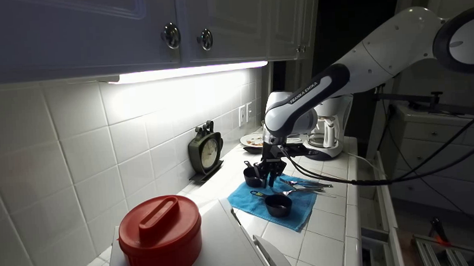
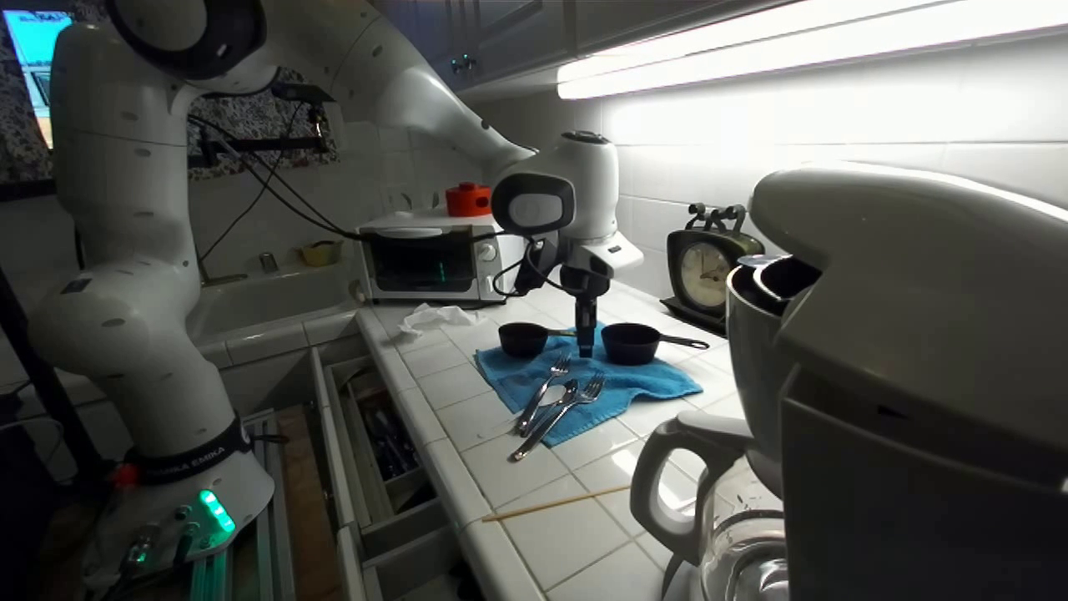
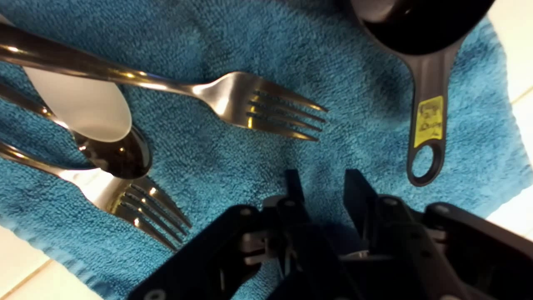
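My gripper (image 3: 322, 179) points down over a blue towel (image 3: 254, 162), its fingers apart with nothing between them. It also shows in both exterior views (image 1: 268, 183) (image 2: 586, 352), low between two black measuring cups. The cup with a yellow label on its handle (image 3: 429, 121) lies right of the fingers in the wrist view; it also shows in both exterior views (image 1: 278, 206) (image 2: 523, 340). The second cup (image 1: 252, 178) (image 2: 632, 344) is on the gripper's wall side. Two forks (image 3: 227, 93) (image 3: 98, 187), a metal spoon (image 3: 125, 160) and a pale round-ended utensil (image 3: 89, 106) lie left of the fingers.
A green scale (image 1: 205, 153) stands by the tiled wall. A coffee maker (image 2: 901, 351) and a plate (image 1: 247, 140) are farther along. A toaster oven (image 2: 425, 263) carries a red container (image 1: 161, 240). A wooden stick (image 2: 555, 504) lies near an open drawer (image 2: 331, 442). Cabinets hang above.
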Controlling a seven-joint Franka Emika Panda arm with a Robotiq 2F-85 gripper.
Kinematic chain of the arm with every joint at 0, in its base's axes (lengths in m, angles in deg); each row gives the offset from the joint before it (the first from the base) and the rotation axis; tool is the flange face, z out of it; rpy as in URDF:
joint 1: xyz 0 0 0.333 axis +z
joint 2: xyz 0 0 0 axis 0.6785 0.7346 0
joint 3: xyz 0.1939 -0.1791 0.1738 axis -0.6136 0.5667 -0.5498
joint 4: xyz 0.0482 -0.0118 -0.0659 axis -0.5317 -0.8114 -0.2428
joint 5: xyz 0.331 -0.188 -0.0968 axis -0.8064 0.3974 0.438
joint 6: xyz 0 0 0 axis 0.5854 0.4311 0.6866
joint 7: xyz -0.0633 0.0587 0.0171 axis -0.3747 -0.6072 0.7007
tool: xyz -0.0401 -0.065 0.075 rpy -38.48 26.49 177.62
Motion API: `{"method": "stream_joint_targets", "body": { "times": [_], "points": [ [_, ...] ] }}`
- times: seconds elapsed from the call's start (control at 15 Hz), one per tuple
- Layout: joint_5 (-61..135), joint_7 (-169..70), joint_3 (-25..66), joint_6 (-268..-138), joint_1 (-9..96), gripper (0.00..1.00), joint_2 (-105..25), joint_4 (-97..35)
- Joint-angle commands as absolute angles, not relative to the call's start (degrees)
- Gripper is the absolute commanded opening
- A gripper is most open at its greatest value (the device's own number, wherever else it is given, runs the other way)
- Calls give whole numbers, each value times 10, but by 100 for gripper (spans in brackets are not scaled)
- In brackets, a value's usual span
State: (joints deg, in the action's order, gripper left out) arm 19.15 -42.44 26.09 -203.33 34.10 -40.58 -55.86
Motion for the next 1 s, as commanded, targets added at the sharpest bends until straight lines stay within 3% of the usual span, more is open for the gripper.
{"method": "stream_joint_targets", "body": {
  "times": [0.0,0.2,0.4,0.47,0.8,0.93],
  "points": [
    [201,-418,255,-2005,343,24,-412,-552],
    [203,-418,253,-1996,347,24,-414,-550],
    [207,-420,252,-1986,350,29,-415,-551],
    [209,-419,252,-1985,351,35,-415,-552],
    [223,-417,255,-1981,353,39,-416,-551],
    [236,-414,257,-1982,355,35,-418,-552]
  ]
}}
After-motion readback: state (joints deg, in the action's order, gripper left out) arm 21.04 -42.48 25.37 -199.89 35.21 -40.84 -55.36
